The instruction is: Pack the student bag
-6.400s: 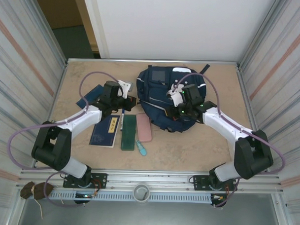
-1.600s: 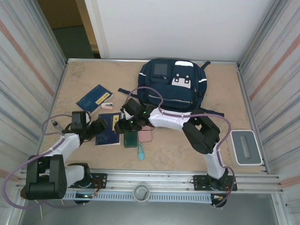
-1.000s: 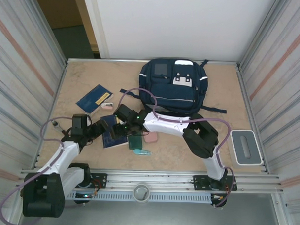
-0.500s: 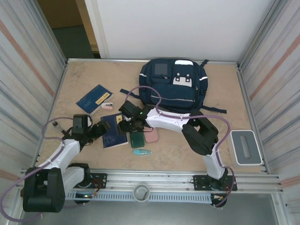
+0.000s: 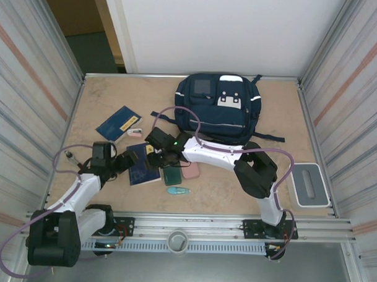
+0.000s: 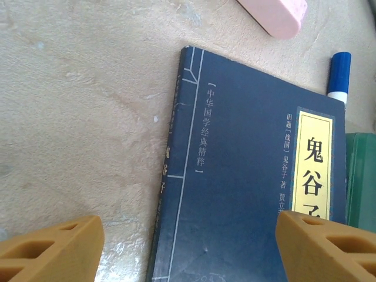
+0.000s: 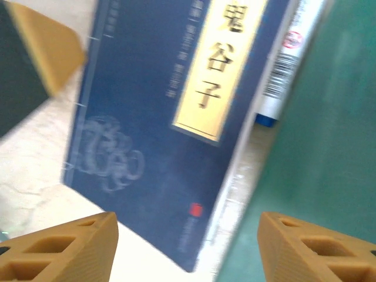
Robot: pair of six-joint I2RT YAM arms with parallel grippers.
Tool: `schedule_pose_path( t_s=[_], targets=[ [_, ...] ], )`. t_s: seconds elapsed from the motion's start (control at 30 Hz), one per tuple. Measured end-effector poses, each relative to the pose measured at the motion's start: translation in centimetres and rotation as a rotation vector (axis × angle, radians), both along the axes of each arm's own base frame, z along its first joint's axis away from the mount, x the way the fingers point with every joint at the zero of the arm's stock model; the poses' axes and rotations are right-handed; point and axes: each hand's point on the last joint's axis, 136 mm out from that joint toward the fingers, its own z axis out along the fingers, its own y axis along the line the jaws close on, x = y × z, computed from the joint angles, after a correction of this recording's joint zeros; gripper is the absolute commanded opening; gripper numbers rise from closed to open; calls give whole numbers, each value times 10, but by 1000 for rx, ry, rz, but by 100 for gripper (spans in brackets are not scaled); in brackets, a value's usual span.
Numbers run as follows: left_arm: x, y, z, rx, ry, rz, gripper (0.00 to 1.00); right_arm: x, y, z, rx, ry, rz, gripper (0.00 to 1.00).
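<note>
Tan tabletop (image 5: pixel 97 97) carries the student bag (image 5: pixel 217 108) at its far centre, while nearer, left gripper (image 6: pixel 188 249) and right gripper (image 7: pixel 188 247), each with fingers spread apart, hang over one navy book (image 6: pixel 247 194).

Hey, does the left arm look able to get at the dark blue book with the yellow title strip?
Probably yes. The left gripper is open right beside the book, with nothing between them. The right gripper hangs open over that book, so they might crowd each other.
</note>
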Motion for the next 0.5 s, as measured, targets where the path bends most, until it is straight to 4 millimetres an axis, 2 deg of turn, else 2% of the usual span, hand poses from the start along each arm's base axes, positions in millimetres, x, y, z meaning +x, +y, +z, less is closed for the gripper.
schedule_pose_path(
  t_s=[0.13, 0.37, 0.5],
  targets=[
    [0, 2, 1, 12, -2, 8, 73, 5, 10, -2, 7, 3, -27, 57],
    [-1, 4, 0, 20, 0, 11, 68, 11, 6, -35, -81, 32, -96, 54],
    [-1, 3, -3, 15, 12, 7, 66, 14, 14, -32, -78, 32, -113, 55]
  ],
)
